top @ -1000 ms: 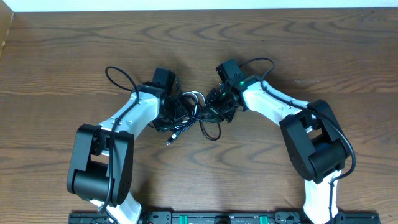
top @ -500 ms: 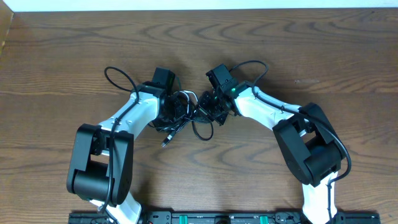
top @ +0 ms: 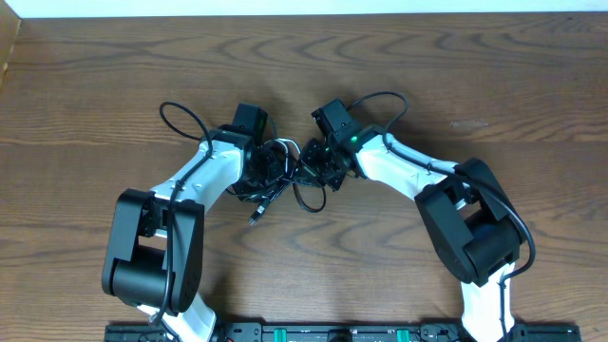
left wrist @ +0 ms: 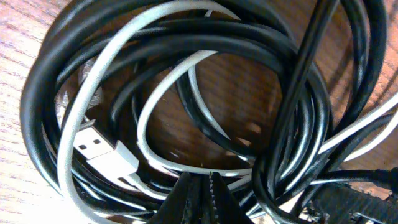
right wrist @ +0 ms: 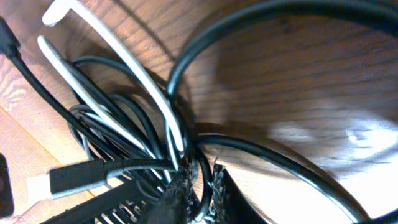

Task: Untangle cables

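Thin black and white cords (top: 282, 174) lie knotted mid-bench (top: 475, 76), between both arms. Left fingers (left wrist: 184, 200) closed at bundle; hold unclear. Right fingers (right wrist: 175, 199) pinch 1 black strand (right wrist: 200, 163). You draw right outward slowly, low; anchor left; watch white USB plug (left wrist: 94, 144) snagging.

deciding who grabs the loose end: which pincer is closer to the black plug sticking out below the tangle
Left. The left pincer sits in the tangle right where the black plug trails out on its cord; the right pincer is on the tangle's far side, farther right.
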Tool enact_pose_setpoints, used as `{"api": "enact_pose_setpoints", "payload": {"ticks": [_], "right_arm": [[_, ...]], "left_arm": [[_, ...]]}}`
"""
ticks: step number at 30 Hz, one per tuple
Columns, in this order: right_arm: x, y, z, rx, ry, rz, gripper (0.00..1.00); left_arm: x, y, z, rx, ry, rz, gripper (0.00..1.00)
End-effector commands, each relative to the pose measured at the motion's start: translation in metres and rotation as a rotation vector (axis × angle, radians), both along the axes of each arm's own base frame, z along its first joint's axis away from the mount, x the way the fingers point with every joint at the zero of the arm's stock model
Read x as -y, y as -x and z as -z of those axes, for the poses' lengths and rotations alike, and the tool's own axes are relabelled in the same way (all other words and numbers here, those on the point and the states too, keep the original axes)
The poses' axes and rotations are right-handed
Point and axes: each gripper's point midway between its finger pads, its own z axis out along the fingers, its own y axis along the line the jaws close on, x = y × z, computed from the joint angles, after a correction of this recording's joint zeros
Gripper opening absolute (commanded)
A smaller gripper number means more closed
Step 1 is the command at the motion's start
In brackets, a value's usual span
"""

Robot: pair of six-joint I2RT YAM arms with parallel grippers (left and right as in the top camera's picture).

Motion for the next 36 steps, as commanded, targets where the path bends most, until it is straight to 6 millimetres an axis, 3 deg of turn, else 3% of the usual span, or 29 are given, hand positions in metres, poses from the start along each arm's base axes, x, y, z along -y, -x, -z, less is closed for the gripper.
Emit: {"api": "enact_pose_setpoints", "payload": {"ticks": [1,9,13,16,20,30,36], "right_arm": [[-0.01,0.007,-0.009,0.012,-0.009,0.0,0.15],[-0.015,0.007,-0.01,0.031,-0.004,0.006,0.17],[-0.02,0.0,-0.014,0.064,-0.029,0.007,0.01],[-0.022,-0.009,-0.018,0.122,-0.039,-0.002,0.01],[-0.026,-0.021,-0.024,0.297,-0.046,-0.141,0.01],[-0.016,-0.033,-0.038,0.341,-0.152,-0.226,0.01],[-0.021,-0.036,-0.062,0.403,-0.312,-0.32,0.01]], "left_arm": [[-0.003,0.009,0.012,-0.046,-0.017,-0.009,0.08],[0.007,0.016,0.028,-0.109,0.04,-0.002,0.08],[0.017,0.01,0.025,-0.079,0.091,0.025,0.08],[0.021,0.008,0.024,-0.064,0.118,0.058,0.08],[0.021,0.008,0.024,-0.047,0.115,0.12,0.08],[0.021,0.008,0.024,-0.025,0.112,0.188,0.08],[0.021,0.007,0.022,-0.015,0.112,0.209,0.07]]}}
